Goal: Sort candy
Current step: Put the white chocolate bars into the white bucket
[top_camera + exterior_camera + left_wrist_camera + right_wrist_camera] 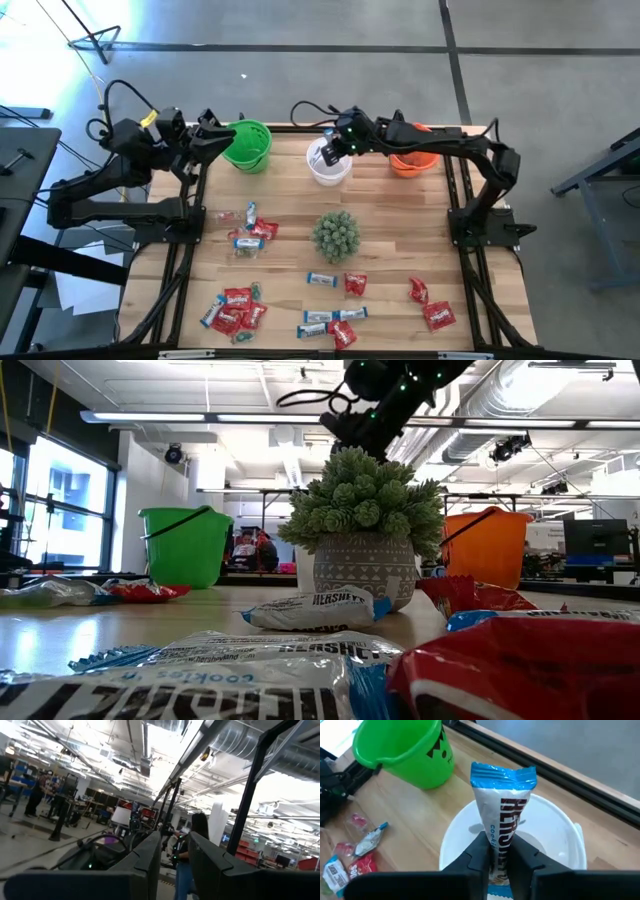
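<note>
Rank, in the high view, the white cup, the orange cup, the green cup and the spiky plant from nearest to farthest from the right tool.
From the right tool, holding a blue-and-white candy:
1. White cup: directly beneath it.
2. Orange cup, spiky plant and green cup: too close to call; orange cup to its right, plant toward the front, green cup back left.

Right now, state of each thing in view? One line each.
right gripper: over the white cup, fingers pinching a blue-and-white candy
blue-and-white candy: held upright above the white cup, not dropped yet
white cup: upright, no candy seen inside
green cup: upright
orange cup: upright, partly under the right arm
left gripper: beside the green cup, nothing held
loose candy: scattered on the table, unsorted
plant: upright, mid-table
</note>
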